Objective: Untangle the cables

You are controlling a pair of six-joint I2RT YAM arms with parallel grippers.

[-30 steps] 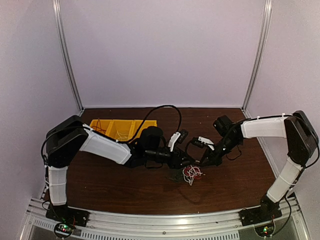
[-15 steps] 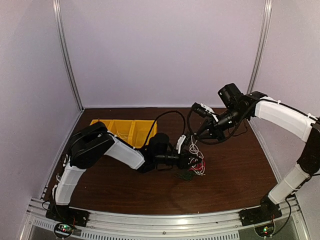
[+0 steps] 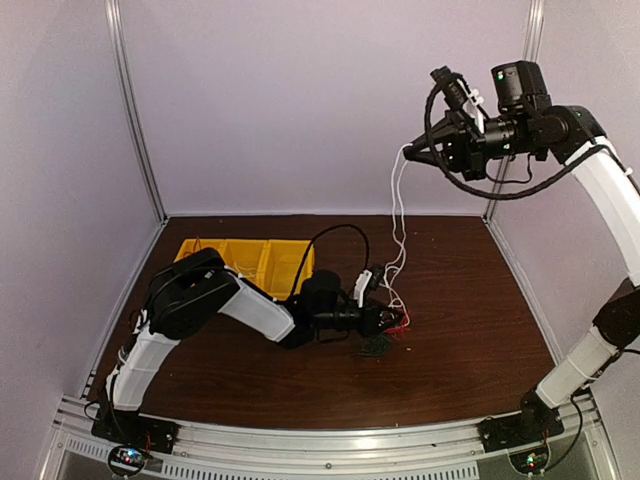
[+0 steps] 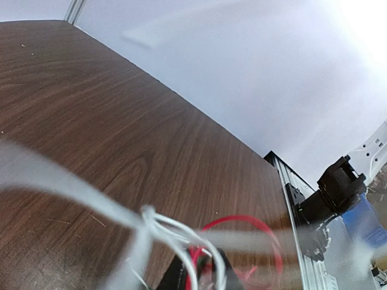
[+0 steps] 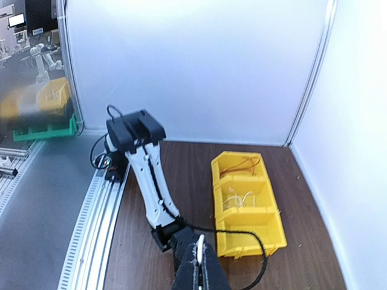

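Where the left arm lies low across the bench (image 3: 470, 330), the left pincer (image 3: 384, 320) sits right at the cables (image 3: 380, 345), a small knot of red, white and dark strands resting on the wood at and just under its tips. In the left wrist view a red strand (image 4: 242, 222) and some white ones run between the two dark fingers (image 4: 175, 278), which stand close together, though I cannot tell whether they actually clamp anything. Behind that pincer, over on the left arm's side and well apart from the knot, yellow bins (image 3: 245, 262) stand in a row on the bench with a few thin wires inside. From the knot a white cable (image 3: 397, 230) climbs in a loose, wavy line to the right pincer (image 3: 411, 152), which hangs high above the bench, farther back than the left one. Its jaws are pressed together on the top end of that white cable.
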